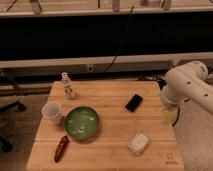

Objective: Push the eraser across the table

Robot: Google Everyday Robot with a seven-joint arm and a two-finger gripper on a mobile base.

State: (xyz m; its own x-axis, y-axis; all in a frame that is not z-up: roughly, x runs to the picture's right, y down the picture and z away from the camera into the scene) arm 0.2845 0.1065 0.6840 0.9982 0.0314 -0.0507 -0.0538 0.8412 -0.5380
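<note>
The eraser (134, 103), which I am taking to be the flat black slab, is lying on the right half of the wooden table (112, 95), set at a slant and apart from everything else. The gripper (169, 116) is hanging off the white arm (190, 85) at the table's right edge, near the eraser but not touching it; whether it is open or closed I cannot tell. The slab is looking light, stiff and low, so it is likely sliding easily on the smooth wood and turning if it is nudged off-centre. The push is best landing flat on the middle of its long right-hand side, low down, rather than at a corner. Bare wood is opening to the eraser's left and towards the far edge, which is giving a fair run. Further left, the green bowl (98, 123), the white cup (54, 118) and the small clear bottle (68, 86) are closing off the room. A pale block (139, 143) is sitting nearer the front, and a red object (61, 148) is lying at the front left. The table's edges are unguarded, so an overlong shove is risking a drop.
</note>
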